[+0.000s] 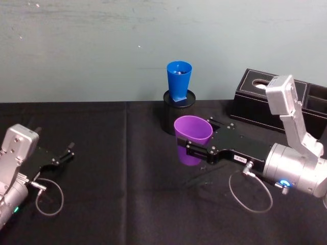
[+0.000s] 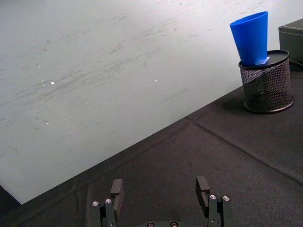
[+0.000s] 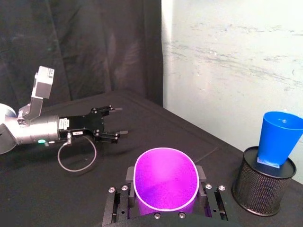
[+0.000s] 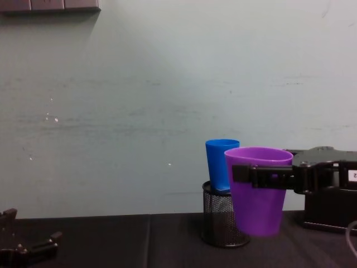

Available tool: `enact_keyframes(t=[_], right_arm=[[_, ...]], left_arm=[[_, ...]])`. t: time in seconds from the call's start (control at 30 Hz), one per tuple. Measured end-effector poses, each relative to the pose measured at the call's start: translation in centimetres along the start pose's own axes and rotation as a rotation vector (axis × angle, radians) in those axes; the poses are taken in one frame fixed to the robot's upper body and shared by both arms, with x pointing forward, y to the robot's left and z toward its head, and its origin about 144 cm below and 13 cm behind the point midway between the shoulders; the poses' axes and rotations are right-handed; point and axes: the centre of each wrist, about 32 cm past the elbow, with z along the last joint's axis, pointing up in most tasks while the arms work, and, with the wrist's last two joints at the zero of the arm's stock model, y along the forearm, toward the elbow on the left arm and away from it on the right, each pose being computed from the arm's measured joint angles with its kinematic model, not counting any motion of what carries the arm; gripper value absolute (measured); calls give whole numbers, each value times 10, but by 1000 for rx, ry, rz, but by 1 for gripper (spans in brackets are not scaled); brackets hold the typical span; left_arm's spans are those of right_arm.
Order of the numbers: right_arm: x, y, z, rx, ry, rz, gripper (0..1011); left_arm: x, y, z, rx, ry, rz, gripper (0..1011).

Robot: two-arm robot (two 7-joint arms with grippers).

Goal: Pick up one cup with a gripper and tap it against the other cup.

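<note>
A: Where does the purple cup (image 1: 192, 133) sit?

B: Upright and clear of the black tablecloth (image 1: 127, 199), by the look of the chest view, with its mouth facing up. It hangs near the blue cup (image 1: 179, 79), in front of it and lower, not touching.

A: What holds it?

B: The right gripper (image 4: 254, 174). It reaches in from the right and its two fingers are clamped on opposite sides of the cup's upper wall, just under the rim.

A: How will that cup handle?

B: Probably as a light, thin, smooth plastic shell: easy to carry, slippery, and soft in the wall. In the right wrist view the rim looks pressed a little out of round, so the squeeze seems firm enough. High on the taper is the sensible place to hold, since the cup widens upward and cannot easily slide down through the fingers.

A: And the target?

B: The blue cup stands upright with its base on the upturned black mesh pen holder (image 1: 179, 116), so its rim is higher than the purple one's. It is just as light and only sits loosely there. A hard tap could tip it or shove the holder.

A: Anything else nearby?

B: A black box (image 1: 258, 99) sits near the right arm, to the right of the holder. The left gripper (image 2: 160, 187) rests low at the table's left, fingers apart and empty.
</note>
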Motion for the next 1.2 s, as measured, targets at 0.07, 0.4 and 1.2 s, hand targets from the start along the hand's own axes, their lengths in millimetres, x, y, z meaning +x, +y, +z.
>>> enact_keyframes(t=[0.07, 0.4, 1.2], right_arm=[[1, 0, 2, 0, 2, -1, 715], [0, -1, 10, -10, -11, 10, 715], [1, -1, 9, -8, -8, 6, 715]], left_arm=[[0, 0, 0, 0, 0, 0, 1000], [0, 0, 0, 0, 0, 0, 1000], [0, 0, 0, 0, 0, 0, 1000]])
